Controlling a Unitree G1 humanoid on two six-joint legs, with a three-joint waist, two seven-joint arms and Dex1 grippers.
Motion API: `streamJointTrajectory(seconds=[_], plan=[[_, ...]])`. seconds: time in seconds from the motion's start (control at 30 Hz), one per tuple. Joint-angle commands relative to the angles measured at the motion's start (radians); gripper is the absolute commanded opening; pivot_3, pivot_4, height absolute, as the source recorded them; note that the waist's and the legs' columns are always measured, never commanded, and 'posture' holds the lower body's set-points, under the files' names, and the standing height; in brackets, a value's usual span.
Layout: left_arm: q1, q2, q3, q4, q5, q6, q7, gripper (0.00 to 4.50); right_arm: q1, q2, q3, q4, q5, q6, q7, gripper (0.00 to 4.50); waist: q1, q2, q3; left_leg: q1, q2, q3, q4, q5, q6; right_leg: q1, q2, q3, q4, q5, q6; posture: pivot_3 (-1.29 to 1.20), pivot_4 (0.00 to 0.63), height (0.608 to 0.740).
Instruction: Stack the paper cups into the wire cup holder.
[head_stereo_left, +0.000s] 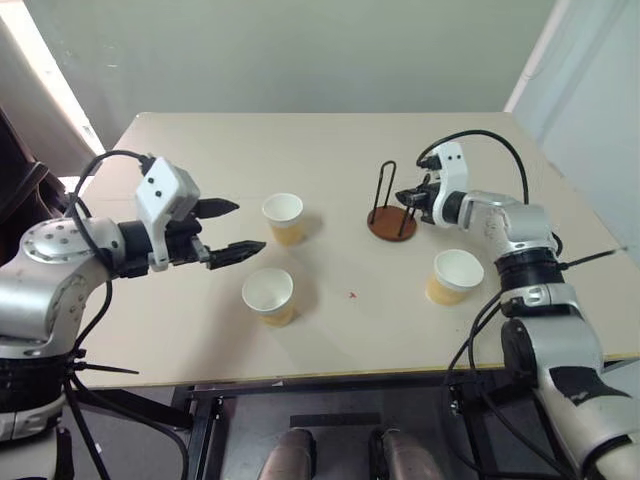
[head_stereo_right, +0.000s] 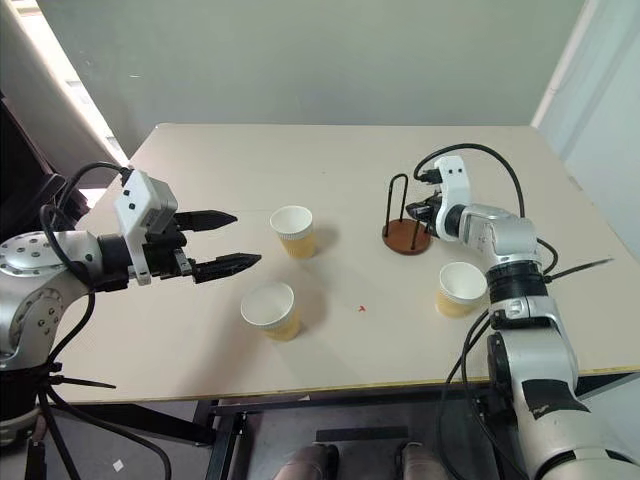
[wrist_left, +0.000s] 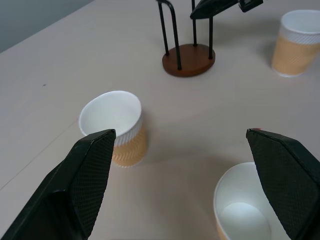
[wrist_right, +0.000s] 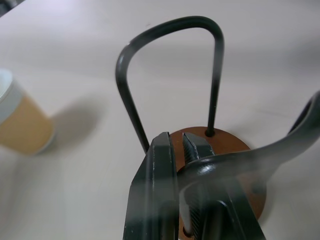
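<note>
No cup has yet been stacked: three tan-walled paper cups (head_stereo_left: 283, 217) (head_stereo_left: 269, 295) (head_stereo_left: 455, 275) are left apart on the beige counter (head_stereo_left: 330, 150), the brown-based wire cup holder (head_stereo_left: 391, 221) is pinched by the closed right gripper (head_stereo_left: 408, 196), and the left gripper (head_stereo_left: 236, 228) is held wide open.

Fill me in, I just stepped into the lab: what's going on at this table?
A humanoid robot is set to stack paper cups. Its right tool is shut on a wire loop of the wire cup holder, which is empty. Its left tool hovers open near two paper cups; the third cup stands nearer the right arm. All three stand upright on the table, none stacked yet.
</note>
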Motion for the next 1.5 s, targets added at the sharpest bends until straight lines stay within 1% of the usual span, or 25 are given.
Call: streamJointTrajectory(seconds=[0.03, 0.1, 0.17, 0.27, 0.37, 0.53, 0.7, 0.9, 0.97, 1.0, 1.1, 1.23, 1.33, 1.5], plan=[[-0.014, 0.027, 0.002, -0.074, -0.043, 0.012, -0.048, 4.50, 0.096, -0.034, 0.058, -0.348, 0.080, 0.165, 0.064, 0.01, 0.000, 0.000, 0.000, 0.000, 0.000, 0.000, 0.000, 0.000, 0.000, 0.000, 0.000, 0.000, 0.000, 0.000, 0.000, 0.00, 0.150, 0.740], [-0.013, 0.031, -0.011, -0.091, -0.057, 0.017, -0.072, 4.50, 0.181, -0.056, 0.091, -0.525, 0.120, 0.233, 0.090, 0.01, -0.001, 0.000, 0.000, 0.000, 0.000, 0.000, 0.001, 0.000, 0.001, 0.001, 0.000, 0.000, -0.001, 0.000, 0.001, 0.00, 0.150, 0.740], [-0.011, 0.039, -0.027, -0.103, -0.065, 0.020, -0.103, 4.50, 0.258, -0.068, 0.108, -0.654, 0.164, 0.271, 0.114, 0.01, -0.001, 0.000, 0.000, 0.000, 0.000, 0.000, 0.001, 0.000, 0.000, 0.001, 0.000, 0.000, -0.001, -0.001, 0.002, 0.00, 0.150, 0.740], [-0.011, 0.051, -0.042, -0.108, -0.074, 0.018, -0.138, 4.50, 0.325, -0.095, 0.138, -0.751, 0.184, 0.273, 0.136, 0.01, -0.002, 0.000, 0.000, 0.002, 0.000, 0.000, 0.001, 0.000, 0.001, 0.002, 0.000, 0.000, -0.001, 0.000, 0.003, 0.00, 0.150, 0.740], [-0.016, 0.080, -0.074, -0.107, -0.077, 0.004, -0.221, 4.50, 0.396, -0.123, 0.181, -0.812, 0.181, 0.230, 0.158, 0.01, -0.002, -0.001, -0.001, 0.003, 0.000, 0.000, 0.001, 0.002, -0.001, 0.003, 0.000, 0.000, 0.000, -0.002, 0.000, 0.00, 0.150, 0.740], [-0.011, 0.130, -0.103, -0.098, -0.065, -0.020, -0.313, 4.50, 0.424, -0.167, 0.233, -0.833, 0.172, 0.161, 0.199, 0.01, -0.004, -0.002, -0.001, 0.004, 0.000, 0.000, 0.002, 0.002, -0.003, 0.005, 0.000, 0.001, 0.000, -0.002, -0.002, 0.00, 0.150, 0.740], [-0.006, 0.131, -0.103, -0.093, -0.052, -0.029, -0.325, 4.50, 0.428, -0.178, 0.278, -0.800, 0.137, 0.087, 0.212, 0.01, -0.004, -0.002, -0.002, 0.005, 0.000, 0.000, 0.002, 0.003, -0.003, 0.006, 0.000, 0.001, -0.001, -0.002, -0.002, 0.00, 0.150, 0.740], [-0.003, 0.129, -0.097, -0.098, -0.048, -0.027, -0.325, 4.50, 0.402, -0.160, 0.309, -0.743, 0.109, 0.056, 0.210, 0.01, -0.006, -0.003, -0.002, 0.006, 0.000, 0.000, 0.001, 0.005, 0.001, 0.006, 0.000, 0.001, -0.001, -0.002, -0.002, 0.00, 0.150, 0.740], [-0.002, 0.129, -0.096, -0.100, -0.048, -0.026, -0.324, 4.50, 0.394, -0.159, 0.316, -0.729, 0.105, 0.049, 0.214, 0.67, -0.006, -0.003, -0.002, 0.006, 0.000, 0.000, 0.001, 0.005, 0.001, 0.006, 0.000, 0.001, -0.001, -0.002, -0.002, 0.00, 0.150, 0.740], [-0.003, 0.129, -0.095, -0.101, -0.049, -0.026, -0.324, 4.50, 0.392, -0.151, 0.308, -0.721, 0.116, 0.049, 0.221, 0.92, -0.006, -0.003, -0.002, 0.006, 0.000, 0.000, 0.001, 0.005, 0.001, 0.006, 0.000, 0.001, -0.001, -0.002, -0.002, 0.00, 0.150, 0.740], [-0.009, 0.126, -0.101, -0.095, -0.045, -0.030, -0.325, 4.50, 0.383, -0.154, 0.298, -0.705, 0.127, 0.054, 0.241, 1.94, -0.006, -0.003, -0.002, 0.003, 0.000, 0.000, 0.001, 0.005, 0.001, 0.004, 0.000, 0.001, -0.001, -0.002, -0.002, 0.00, 0.150, 0.740], [-0.025, 0.117, -0.115, -0.080, -0.037, -0.043, -0.330, 4.50, 0.374, -0.212, 0.304, -0.736, 0.121, 0.060, 0.293, 3.34, -0.004, -0.003, -0.002, 0.002, 0.000, 0.000, 0.001, 0.004, 0.002, 0.004, 0.000, 0.001, -0.003, -0.002, -0.002, 0.00, 0.150, 0.740], [-0.043, 0.110, -0.130, -0.068, -0.033, -0.057, -0.339, 4.50, 0.347, -0.298, 0.301, -0.801, 0.135, 0.081, 0.363, 4.45, 0.000, -0.002, -0.002, 0.001, 0.000, 0.000, 0.001, 0.003, 0.001, 0.004, 0.000, 0.001, -0.003, -0.002, -0.002, 0.00, 0.150, 0.740], [-0.093, 0.084, -0.157, -0.024, -0.014, -0.099, -0.358, 4.50, 0.271, -0.501, 0.294, -0.882, 0.117, 0.042, 0.511, 4.45, 0.000, -0.003, -0.002, 0.000, 0.000, 0.000, 0.000, 0.002, 0.000, 0.004, 0.000, 0.001, -0.005, -0.002, -0.002, 0.00, 0.150, 0.740]])
